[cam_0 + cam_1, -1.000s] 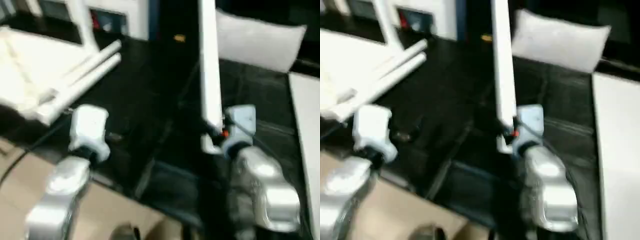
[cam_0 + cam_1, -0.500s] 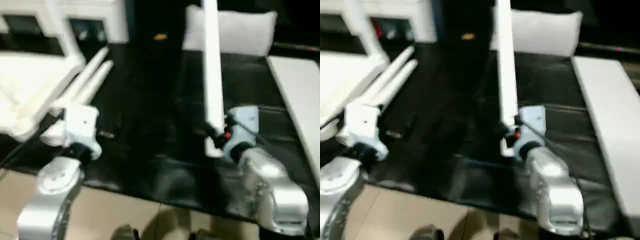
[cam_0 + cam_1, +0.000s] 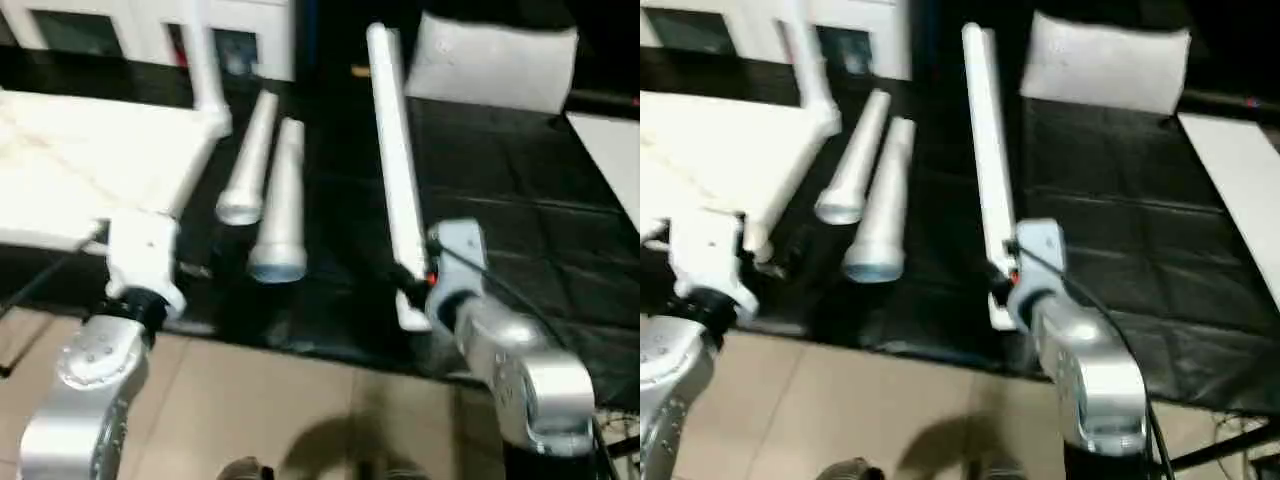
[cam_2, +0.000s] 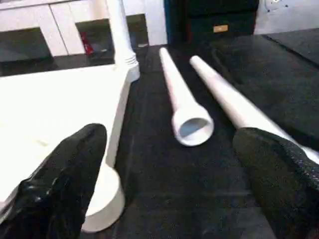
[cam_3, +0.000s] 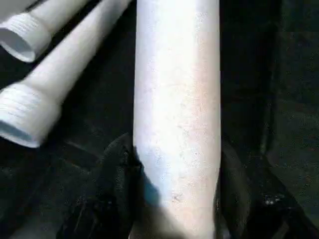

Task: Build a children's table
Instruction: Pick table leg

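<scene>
Two loose legs lie on our black mat beside the upturned tabletop, one leg screwed in; right gripper clamps a fourth leg, left gripper gapes empty; white cabinet behind.

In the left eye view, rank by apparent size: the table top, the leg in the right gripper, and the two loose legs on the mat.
1. Table top, largest.
2. Held leg in the right gripper, longest of the legs.
3. The two loose legs and look alike; unranked.
</scene>
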`<state>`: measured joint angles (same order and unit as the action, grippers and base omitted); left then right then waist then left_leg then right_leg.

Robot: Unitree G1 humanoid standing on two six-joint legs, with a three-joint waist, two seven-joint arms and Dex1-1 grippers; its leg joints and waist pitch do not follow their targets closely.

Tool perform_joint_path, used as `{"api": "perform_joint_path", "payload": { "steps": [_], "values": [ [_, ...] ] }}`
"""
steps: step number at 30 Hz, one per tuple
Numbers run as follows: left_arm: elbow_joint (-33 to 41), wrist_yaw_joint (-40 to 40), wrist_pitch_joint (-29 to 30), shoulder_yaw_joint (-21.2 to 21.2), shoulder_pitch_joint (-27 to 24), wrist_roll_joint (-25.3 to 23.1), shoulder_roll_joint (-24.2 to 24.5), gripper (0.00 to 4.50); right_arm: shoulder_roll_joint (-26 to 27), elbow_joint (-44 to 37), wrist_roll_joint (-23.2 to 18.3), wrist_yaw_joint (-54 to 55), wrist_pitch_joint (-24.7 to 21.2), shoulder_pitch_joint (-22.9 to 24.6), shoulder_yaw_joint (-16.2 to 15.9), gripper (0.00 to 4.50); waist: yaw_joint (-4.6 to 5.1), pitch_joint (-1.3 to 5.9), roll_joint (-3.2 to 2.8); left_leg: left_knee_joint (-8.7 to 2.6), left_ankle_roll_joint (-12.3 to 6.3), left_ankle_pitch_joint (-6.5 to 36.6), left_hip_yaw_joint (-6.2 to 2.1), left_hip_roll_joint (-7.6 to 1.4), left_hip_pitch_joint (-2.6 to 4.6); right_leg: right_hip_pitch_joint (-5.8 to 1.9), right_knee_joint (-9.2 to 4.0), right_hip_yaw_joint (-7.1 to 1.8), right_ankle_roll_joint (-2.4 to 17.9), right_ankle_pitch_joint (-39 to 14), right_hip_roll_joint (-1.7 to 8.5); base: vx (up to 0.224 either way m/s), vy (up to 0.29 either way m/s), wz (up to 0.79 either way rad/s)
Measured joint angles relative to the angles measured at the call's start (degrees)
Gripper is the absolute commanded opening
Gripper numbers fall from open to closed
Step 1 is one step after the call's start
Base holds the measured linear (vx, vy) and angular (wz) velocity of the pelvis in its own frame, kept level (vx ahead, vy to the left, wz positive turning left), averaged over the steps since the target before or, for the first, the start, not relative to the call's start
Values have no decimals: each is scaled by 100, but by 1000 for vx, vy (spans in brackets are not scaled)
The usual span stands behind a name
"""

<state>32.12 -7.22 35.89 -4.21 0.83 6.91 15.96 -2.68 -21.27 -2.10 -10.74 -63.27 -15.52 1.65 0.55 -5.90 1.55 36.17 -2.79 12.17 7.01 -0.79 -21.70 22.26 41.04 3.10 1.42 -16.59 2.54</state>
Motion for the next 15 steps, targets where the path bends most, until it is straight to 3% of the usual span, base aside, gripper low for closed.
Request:
{"api": "perform_joint_path", "payload": {
  "steps": [1,2,3,4,5,6,7,9,10,11,13,15],
  "values": [
    [20,-34,8,106,5,29,-39,450,-80,168,2,26,-192,-41,118,194,-119,24,-54,539,-45,145,-177,30,-169,56,-41,-128,-87,72,57,-96,233,-9],
    [19,-65,15,106,-10,39,-29,450,-109,344,3,30,-304,-96,202,194,-131,16,-64,940,77,188,-402,14,-237,39,-85,-189,-135,134,95,-96,233,-9],
    [25,-96,23,99,-5,61,-8,450,-150,424,2,27,-388,-124,255,194,-144,16,-106,991,245,224,-534,-110,-208,-9,-173,-190,-163,192,139,-82,243,-17],
    [57,-179,40,123,34,100,51,450,-271,634,2,22,-555,-336,286,194,-111,10,-150,586,415,266,-572,-411,-42,-23,-259,-187,-150,291,172,-99,248,-4],
    [79,-271,53,210,95,140,111,450,-360,847,10,25,-704,-569,309,194,-51,2,-251,350,753,299,-542,-617,41,-39,-287,-100,-169,330,201,-99,248,-4],
    [85,-352,80,308,116,186,130,450,-430,1012,20,24,-834,-686,308,194,-15,-12,-304,365,675,274,-498,-612,-3,-64,-365,-105,-78,341,165,-106,303,14],
    [120,-450,147,364,81,237,175,450,-476,1538,-16,-30,-933,-963,312,194,37,-7,-323,346,650,271,-483,-571,-3,-64,-385,-143,130,310,152,-93,316,17],
    [168,-528,168,423,82,252,181,450,-526,2056,-79,-112,-971,-1229,337,194,8,8,-304,336,645,273,-476,-529,-27,-157,-400,-72,171,344,141,-80,280,11],
    [197,-583,179,479,81,258,182,450,-652,2483,-122,-196,-921,-1454,337,194,-41,21,-274,327,646,273,-455,-451,-50,-236,-433,-48,165,364,140,-64,169,6],
    [205,-630,188,555,76,271,182,450,-786,2762,-142,-245,-835,-1603,345,194,-77,33,-243,321,649,271,-392,-413,-71,-247,-525,-74,25,371,210,-64,169,6],
    [233,-670,215,656,60,296,198,450,-1002,3270,-184,-405,-772,-1852,355,194,-86,37,-233,300,650,270,-276,-398,-96,-239,-542,-96,-130,398,302,-70,87,9],
    [320,-713,253,710,19,324,202,450,-1135,3654,-187,-484,-764,-2000,418,194,-91,56,-162,197,643,266,-139,-404,-97,-227,-553,-108,-192,367,381,-33,29,6]
  ]
}}
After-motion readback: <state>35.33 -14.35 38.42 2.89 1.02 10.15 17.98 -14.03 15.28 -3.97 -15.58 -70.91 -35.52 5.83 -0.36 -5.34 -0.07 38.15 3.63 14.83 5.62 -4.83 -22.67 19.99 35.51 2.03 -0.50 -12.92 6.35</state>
